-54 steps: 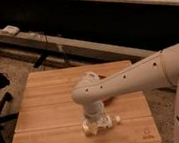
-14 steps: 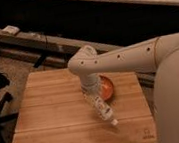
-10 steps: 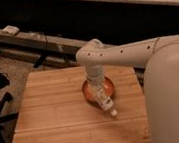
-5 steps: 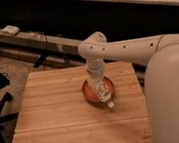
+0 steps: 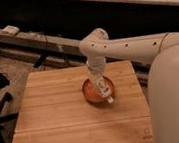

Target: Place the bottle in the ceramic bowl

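Camera view: gripper point(image 5: 95, 75) sits over bowl point(image 5: 98, 90), holding bottle point(image 5: 102, 87) by its upper end. Bottle slants down toward 5 o'clock, cap end point(image 5: 110, 100) over the bowl's rim there, likely lined up for release. Bowl sits right of center on table point(image 5: 55, 121); open wood at 7–9 o'clock, right edge close.

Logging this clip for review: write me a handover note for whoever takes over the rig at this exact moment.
Gripper: over the ceramic bowl, at the upper end of the bottle.
Bottle: tilted, cap end down at the bowl's near-right rim; whether it rests there is unclear.
Bowl: on the wooden table, right of centre.
Done: bottle brought to the bowl.
Left: lower it fully in, let go, pull the arm away.
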